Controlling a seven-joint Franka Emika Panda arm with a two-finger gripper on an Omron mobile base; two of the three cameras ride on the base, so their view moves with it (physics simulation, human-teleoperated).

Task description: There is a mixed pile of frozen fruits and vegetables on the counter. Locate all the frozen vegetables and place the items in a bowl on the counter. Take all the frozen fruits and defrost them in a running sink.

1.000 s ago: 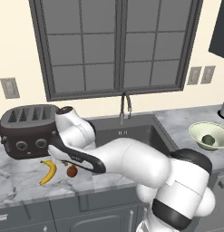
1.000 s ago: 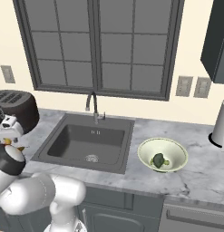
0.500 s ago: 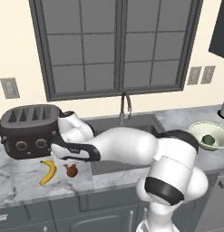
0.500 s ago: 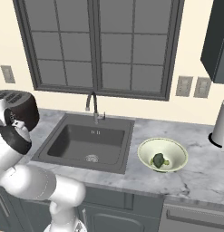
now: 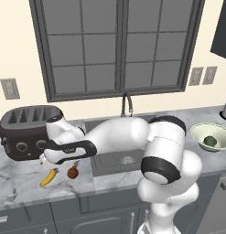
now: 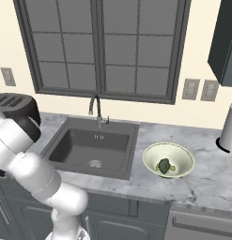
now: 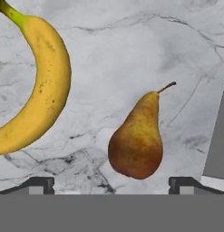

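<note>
- Claw (image 7: 111, 183) — fingers spread wide, empty, above the marble tabletop (image 7: 131, 50).
- Pear (image 7: 136, 138) — lies on the counter below the claw, stem pointing up-right in the hand view.
- Banana (image 7: 38, 90) — curved, lying beside the pear, apart.
- Broccoli (image 6: 165, 166) — in the bowl (image 6: 151, 161), right of the sink (image 6: 75, 145).

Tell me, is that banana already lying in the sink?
No, the banana lies on the marble counter beside the brown pear, left of the sink.

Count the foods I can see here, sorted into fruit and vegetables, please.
Fruit: 2, the banana and the pear, both on the counter.
Vegetables: 1, the broccoli in the bowl.
Total: 3
</note>
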